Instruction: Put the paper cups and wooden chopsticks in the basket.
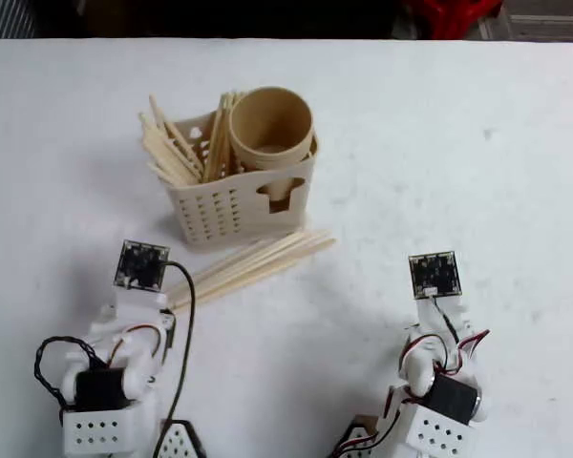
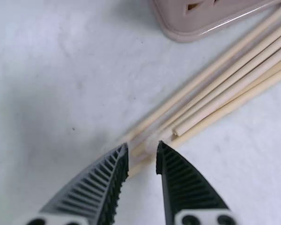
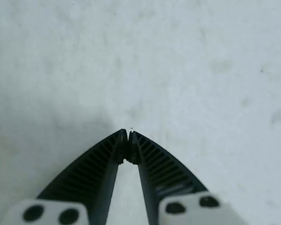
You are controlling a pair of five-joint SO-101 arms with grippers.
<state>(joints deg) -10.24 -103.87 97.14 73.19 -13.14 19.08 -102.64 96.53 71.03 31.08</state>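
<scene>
Inside the basket (image 1: pixel 231 212) stand the paper cups (image 1: pixel 270 124) and a bunch of chopsticks (image 1: pixel 172 148). That leaves the loose bundle of chopsticks (image 1: pixel 253 267), flat on the bench (image 1: pixel 458 143) just before the basket and slanting away from the left tool (image 2: pixel 141 154), whose jaws stand slightly apart at its near ends. The right tool (image 3: pixel 127 136) is pinched together over bare bench.
</scene>
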